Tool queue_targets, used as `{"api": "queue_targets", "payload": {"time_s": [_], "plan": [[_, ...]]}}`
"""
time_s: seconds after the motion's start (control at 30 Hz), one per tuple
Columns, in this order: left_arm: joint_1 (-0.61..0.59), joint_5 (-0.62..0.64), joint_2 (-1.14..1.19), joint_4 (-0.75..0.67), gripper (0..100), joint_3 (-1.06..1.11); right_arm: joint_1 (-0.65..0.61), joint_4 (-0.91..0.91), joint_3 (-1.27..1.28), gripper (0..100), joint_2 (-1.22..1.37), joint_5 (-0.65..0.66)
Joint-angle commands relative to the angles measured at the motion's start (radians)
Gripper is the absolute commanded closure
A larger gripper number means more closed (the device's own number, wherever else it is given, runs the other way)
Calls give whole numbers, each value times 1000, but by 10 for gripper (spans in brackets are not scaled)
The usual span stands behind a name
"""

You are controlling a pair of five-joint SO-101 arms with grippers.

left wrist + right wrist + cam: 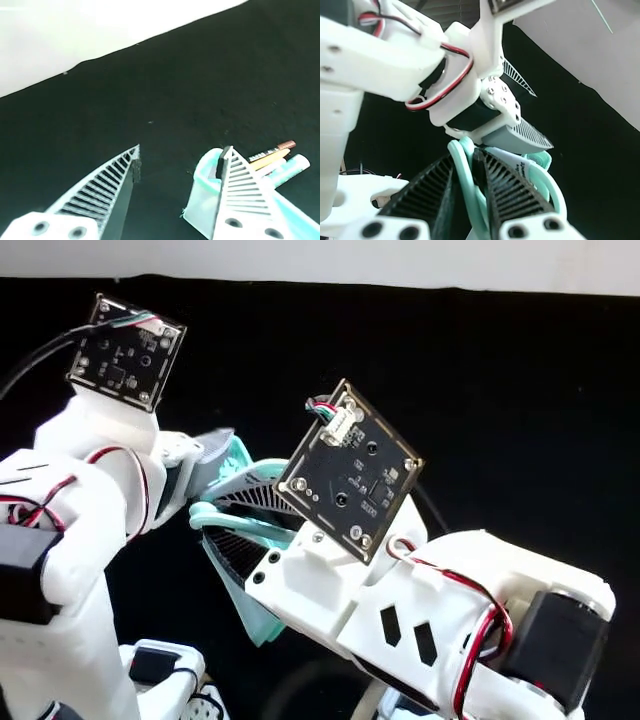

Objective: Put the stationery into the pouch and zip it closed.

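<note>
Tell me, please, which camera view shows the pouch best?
The left wrist view: the teal pouch shows its end, with pens sticking out. The high view shows parts of it, half hidden behind an arm. The right wrist view shows its edge, pinched in the right end effector.

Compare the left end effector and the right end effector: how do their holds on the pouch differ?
The left end effector is open wide; the right end effector is shut on the pouch. The left one has one finger at the pouch and the other apart from it; the right one pinches a teal edge between both fingers. Both are at the same pouch and have ribbed fingers.
</note>
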Motion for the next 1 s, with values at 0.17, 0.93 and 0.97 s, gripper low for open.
{"api": "queue_targets", "payload": {"time_s": [0.17,0.93,0.97], "plan": [[18,-66,53,-21,730,4,-7,7,-22,991,4,6],[21,-181,156,-12,977,133,58,8,-24,991,-7,6],[18,-183,156,-14,998,131,58,8,-24,991,-7,6]]}}
